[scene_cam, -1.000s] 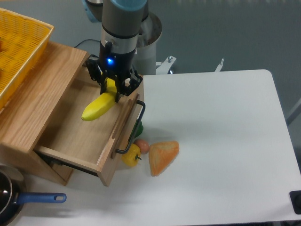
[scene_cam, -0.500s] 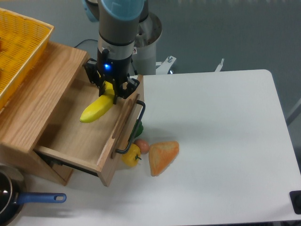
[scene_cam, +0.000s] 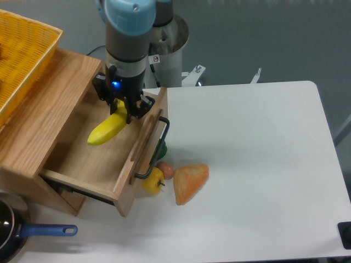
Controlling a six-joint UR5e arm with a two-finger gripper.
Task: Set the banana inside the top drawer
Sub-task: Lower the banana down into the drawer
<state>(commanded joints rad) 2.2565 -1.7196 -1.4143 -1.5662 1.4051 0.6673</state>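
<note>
The yellow banana [scene_cam: 106, 129] hangs tilted over the inside of the open top drawer [scene_cam: 82, 159], its lower end pointing to the front left. My gripper [scene_cam: 122, 108] is shut on the banana's upper end, above the drawer's back right part. The drawer is a light oak box pulled out of the wooden cabinet, with a black bar handle [scene_cam: 154, 148] on its front panel. I cannot tell whether the banana touches the drawer floor.
A yellow wicker basket [scene_cam: 22, 52] stands on the cabinet top at the left. A small yellow bell pepper [scene_cam: 152, 181], a small reddish piece [scene_cam: 166, 170] and an orange wedge [scene_cam: 189, 182] lie on the white table by the drawer front. A blue-handled pan [scene_cam: 22, 233] is at the bottom left.
My gripper has moved left, carrying the banana further over the inside of the drawer. The drawer and the things on the table have not moved.
</note>
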